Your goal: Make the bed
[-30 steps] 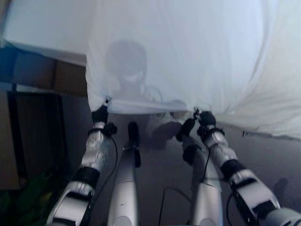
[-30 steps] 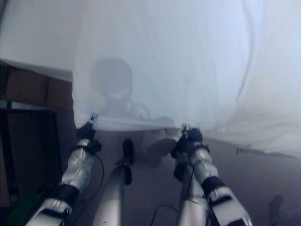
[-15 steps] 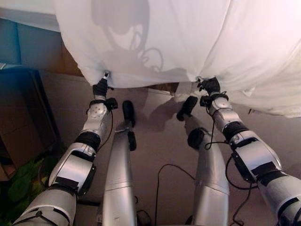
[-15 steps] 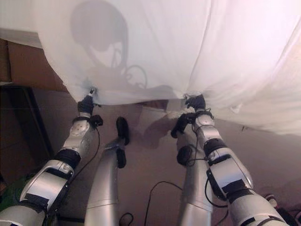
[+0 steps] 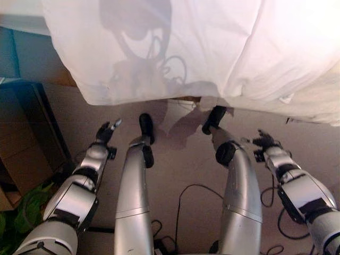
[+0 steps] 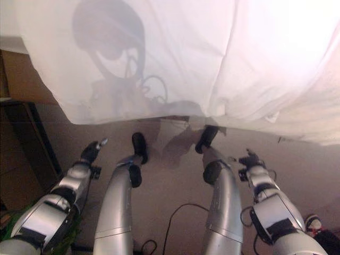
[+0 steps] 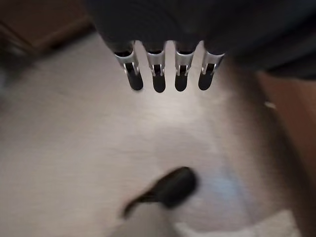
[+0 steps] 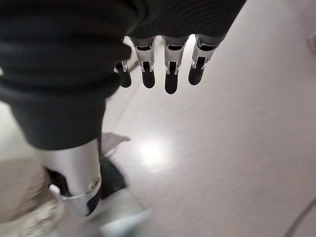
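The white quilted cotton duvet (image 5: 212,48) lies spread over the bed, its near edge hanging over the side above the pale smooth floor (image 5: 180,164). The left hand (image 5: 104,132) and the right hand (image 5: 264,141) hover low over the floor, below and apart from that edge, both with fingers straight and spread, holding nothing. The hem looks uneven, dropping lower toward the robot's right. The risk, as I judge it, is that the overhanging weight drags the duvet off-centre, or a reaching hand catches only a thin fold and skews it.

Plain white duvet (image 5: 212,48) over a beige-grey floor (image 5: 180,170).
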Motion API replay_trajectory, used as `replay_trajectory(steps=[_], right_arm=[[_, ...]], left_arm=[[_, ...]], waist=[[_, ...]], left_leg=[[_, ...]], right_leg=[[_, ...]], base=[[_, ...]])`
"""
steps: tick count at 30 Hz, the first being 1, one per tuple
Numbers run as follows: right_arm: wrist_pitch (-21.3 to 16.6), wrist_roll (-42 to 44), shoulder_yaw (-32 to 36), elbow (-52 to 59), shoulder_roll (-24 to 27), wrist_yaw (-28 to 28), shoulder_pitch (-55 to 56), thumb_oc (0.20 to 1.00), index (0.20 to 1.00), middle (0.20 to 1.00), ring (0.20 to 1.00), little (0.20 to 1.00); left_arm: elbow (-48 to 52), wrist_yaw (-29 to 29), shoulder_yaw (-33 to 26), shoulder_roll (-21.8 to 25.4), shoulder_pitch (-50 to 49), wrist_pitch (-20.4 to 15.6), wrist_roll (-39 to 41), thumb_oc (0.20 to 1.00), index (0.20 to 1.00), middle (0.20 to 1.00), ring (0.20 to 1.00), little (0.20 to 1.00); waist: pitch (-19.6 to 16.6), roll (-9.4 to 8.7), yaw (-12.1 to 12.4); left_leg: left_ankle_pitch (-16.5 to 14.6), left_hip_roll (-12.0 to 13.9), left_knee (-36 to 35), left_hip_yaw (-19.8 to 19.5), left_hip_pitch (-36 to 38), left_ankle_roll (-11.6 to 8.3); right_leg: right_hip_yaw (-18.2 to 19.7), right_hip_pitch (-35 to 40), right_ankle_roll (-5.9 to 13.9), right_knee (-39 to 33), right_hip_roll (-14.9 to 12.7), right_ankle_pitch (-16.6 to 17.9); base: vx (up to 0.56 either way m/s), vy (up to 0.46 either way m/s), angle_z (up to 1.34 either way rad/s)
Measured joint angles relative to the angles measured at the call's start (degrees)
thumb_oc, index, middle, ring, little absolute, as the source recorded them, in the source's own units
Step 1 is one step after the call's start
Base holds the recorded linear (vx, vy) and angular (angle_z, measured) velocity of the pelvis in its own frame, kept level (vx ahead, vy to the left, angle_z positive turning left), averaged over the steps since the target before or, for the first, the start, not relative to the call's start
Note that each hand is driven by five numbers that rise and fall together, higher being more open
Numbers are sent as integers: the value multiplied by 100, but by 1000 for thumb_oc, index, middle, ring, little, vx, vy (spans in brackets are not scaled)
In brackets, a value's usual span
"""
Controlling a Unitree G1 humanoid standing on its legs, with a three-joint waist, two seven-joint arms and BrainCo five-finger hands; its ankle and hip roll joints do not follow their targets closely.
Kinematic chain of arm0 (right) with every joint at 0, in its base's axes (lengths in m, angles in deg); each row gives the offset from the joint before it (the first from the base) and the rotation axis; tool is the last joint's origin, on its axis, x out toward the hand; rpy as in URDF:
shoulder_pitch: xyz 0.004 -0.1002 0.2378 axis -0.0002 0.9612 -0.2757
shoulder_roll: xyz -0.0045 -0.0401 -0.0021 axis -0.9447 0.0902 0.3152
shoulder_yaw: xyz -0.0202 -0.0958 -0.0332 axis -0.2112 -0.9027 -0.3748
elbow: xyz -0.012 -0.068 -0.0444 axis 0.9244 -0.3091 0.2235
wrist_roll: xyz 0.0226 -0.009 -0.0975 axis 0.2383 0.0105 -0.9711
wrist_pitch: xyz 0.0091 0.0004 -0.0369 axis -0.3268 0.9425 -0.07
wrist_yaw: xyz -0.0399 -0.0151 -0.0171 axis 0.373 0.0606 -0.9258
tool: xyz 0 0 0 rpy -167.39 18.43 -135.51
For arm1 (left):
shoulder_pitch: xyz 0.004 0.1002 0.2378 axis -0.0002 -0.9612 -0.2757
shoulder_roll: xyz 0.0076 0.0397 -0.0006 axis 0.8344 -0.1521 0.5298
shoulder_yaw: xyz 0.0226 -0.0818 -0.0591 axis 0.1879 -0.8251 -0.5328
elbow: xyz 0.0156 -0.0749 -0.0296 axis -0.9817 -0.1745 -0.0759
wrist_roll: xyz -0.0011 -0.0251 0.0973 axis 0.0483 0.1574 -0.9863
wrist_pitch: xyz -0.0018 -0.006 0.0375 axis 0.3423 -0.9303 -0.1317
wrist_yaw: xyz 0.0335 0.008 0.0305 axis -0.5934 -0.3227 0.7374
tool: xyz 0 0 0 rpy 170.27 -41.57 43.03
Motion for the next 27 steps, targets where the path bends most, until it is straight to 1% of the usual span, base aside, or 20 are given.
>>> replay_trajectory(steps=[3, 5, 6, 8, 10, 11, 12, 13, 14, 15, 16, 17, 19, 20, 21, 22, 23, 24, 25, 27], right_arm=[[27, -250, 28, -19, 276, 125, 554, 1000, 1000, 1000, 1000, 1000], [45, -323, 274, -17, 445, 221, 884, 1000, 1000, 1000, 1000, 1000], [43, -345, 441, -16, 483, 262, 1003, 1000, 1000, 1000, 1000, 1000], [91, -367, 699, -21, 480, 332, 1370, 1000, 1000, 1000, 1000, 1000], [96, -463, 1005, 73, 462, 271, 1793, 1000, 1000, 1000, 1000, 1000], [125, -488, 1117, 279, 448, 178, 1902, 1000, 1000, 1000, 1000, 1000], [76, -482, 1280, 889, 430, 36, 2289, 1000, 1000, 1000, 1000, 1000], [1, -459, 1588, 1300, 391, -39, 2550, 1000, 1000, 1000, 1000, 1000], [-198, -443, 1763, 1689, 373, -148, 2837, 1000, 1000, 1000, 1000, 1000], [-206, -369, 1846, 1920, 327, -269, 2854, 1000, 1000, 1000, 1000, 1000], [-183, -224, 2201, 3008, 110, -488, 3260, 1000, 1000, 1000, 1000, 1000], [-410, -190, 2309, 3446, -54, -561, 3463, 1000, 1000, 1000, 1000, 1000], [-530, -77, 2496, 4266, -409, -861, 3613, 1000, 1000, 1000, 1000, 1000], [-517, -110, 2467, 4774, -579, -1011, 3678, 1000, 1000, 1000, 1000, 1000], [-474, -123, 2524, 5235, -724, -1163, 3723, 1000, 1000, 1000, 1000, 1000], [-616, -228, 2463, 5842, -956, -1259, 3833, 1000, 1000, 1000, 1000, 1000], [-694, -361, 2344, 6164, -982, -1260, 3856, 1000, 1000, 1000, 1000, 1000], [-782, -428, 2326, 6330, -968, -1263, 3809, 1000, 1000, 1000, 1000, 1000], [-910, -534, 2313, 6521, -865, -1317, 3741, 1000, 1000, 1000, 1000, 1000], [-1078, -535, 2348, 6781, -812, -1308, 3720, 1000, 1000, 1000, 1000, 1000]], left_arm=[[21, 98, -175, 3, -519, 1, -198, 1000, 1000, 1000, 1000, 1000], [43, 190, -360, 38, -802, -5, -220, 1000, 1000, 1000, 1000, 1000], [50, 240, -483, 45, -882, -3, -242, 1000, 1000, 1000, 1000, 1000], [33, 270, -778, 14, -1153, -11, -437, 1000, 1000, 1000, 1000, 1000], [271, 199, -1413, -4, -1620, -78, -485, 1000, 1000, 1000, 1000, 1000], [430, 117, -1734, -62, -1807, -113, -478, 1000, 1000, 1000, 1000, 1000], [955, -84, -2176, -166, -2303, -252, -270, 1000, 1000, 1000, 1000, 1000], [1358, -163, -2602, -330, -2594, -389, -55, 1000, 1000, 1000, 1000, 1000], [1708, -313, -2836, -481, -2839, -681, 163, 1000, 1000, 1000, 1000, 1000], [1976, -407, -2910, -487, -2953, -772, 406, 1000, 1000, 1000, 1000, 1000], [2803, -595, -3344, -686, -3336, -882, 837, 1000, 1000, 1000, 1000, 1000], [3263, -708, -3442, -798, -3552, -1091, 988, 1000, 1000, 1000, 1000, 1000], [4182, -1014, -3516, -845, -3740, -1294, 1031, 1000, 1000, 1000, 1000, 1000], [4781, -1269, -3531, -869, -3719, -1293, 997, 1000, 1000, 1000, 1000, 1000], [5567, -1511, -3536, -961, -3804, -1205, 989, 1000, 1000, 1000, 1000, 1000], [6647, -1590, -3416, -1054, -3934, -1428, 677, 1000, 1000, 1000, 1000, 1000], [6633, -1600, -3376, -992, -3818, -1606, 389, 1000, 1000, 1000, 1000, 1000], [6581, -1617, -3374, -943, -3739, -1646, 321, 1000, 1000, 1000, 1000, 1000], [6541, -1651, -3385, -889, -3700, -1642, 289, 1000, 1000, 1000, 1000, 1000], [6699, -1544, -3356, -926, -3735, -1716, 290, 1000, 1000, 1000, 1000, 1000]], waist=[[-15, 1, 0], [-27, 5, -1], [-1, 7, 3], [-11, 5, 1], [-26, 8, 19], [-17, 5, 14], [-58, 2, 12], [-65, 2, 6], [-192, 62, 30], [-199, 58, 47], [-198, 51, 36], [-365, 57, 44], [-715, 70, 47], [-1041, 104, 146], [-1067, 99, 162], [-1410, 78, 169], [-1806, 182, 170], [-2037, 177, 155], [-2259, 275, 153], [-2362, 360, 154]], left_leg=[[75, -70, -429, 69, 718, 68], [115, -100, -669, 143, 1155, 100], [129, -110, -736, 163, 1340, 80], [158, -124, -971, 204, 1968, 91], [158, -156, -1411, 221, 3081, 88], [159, -155, -1551, 233, 3429, 87], [155, -152, -1815, 282, 4094, 78], [170, -157, -1956, 289, 4417, 61], [207, -161, -2171, 282, 4840, 37], [235, -161, -2283, 279, 5089, 23], [263, -147, -2536, 287, 5623, -5], [287, -129, -2663, 278, 5828, -34], [324, -90, -2950, 269, 6278, -71], [299, -71, -3072, 292, 6393, -59], [315, -59, -3132, 317, 6594, -82], [332, -45, -3223, 285, 6754, -153], [350, -54, -3345, 296, 6781, -152], [345, -57, -3387, 299, 6778, -150], [353, -80, -3440, 308, 6860, -144], [362, -101, -3520, 343, 7040, -134]], right_leg=[[-17, 688, 129, -386, 15, 92], [-43, 1139, 240, -709, 45, 187], [-64, 1346, 226, -799, 57, 251], [-123, 2007, 282, -1068, 85, 317], [-280, 3148, 391, -1466, 144, 322], [-314, 3490, 419, -1611, 178, 341], [-362, 4131, 510, -1827, 221, 319], [-413, 4448, 510, -1961, 239, 362], [-501, 4868, 537, -2153, 289, 376], [-559, 5110, 551, -2216, 306, 380], [-660, 5606, 572, -2352, 350, 361], [-678, 5793, 584, -2452, 394, 358], [-803, 6254, 625, -2652, 475, 318], [-896, 6354, 640, -2705, 474, 216], [-1121, 6583, 634, -2740, 438, 232], [-1166, 6713, 656, -2800, 469, 307], [-1175, 6738, 673, -2867, 519, 318], [-1170, 6726, 688, -2871, 512, 310], [-1147, 6749, 711, -2885, 505, 309], [-1120, 6857, 734, -2931, 514, 325]], base=[[-46, 16, 5], [-36, 2, -5], [-6, -27, -5], [36, -32, 1], [88, -12, 4], [65, -21, -4], [75, -36, -6], [85, -29, -3], [208, -30, 5], [228, -24, 8], [239, 7, 4], [201, 32, 9], [143, 34, 10], [147, 31, 4], [214, 51, -9], [182, 49, -8], [161, 46, -11], [83, 31, -5], [120, 48, -8], [131, 46, -9]])
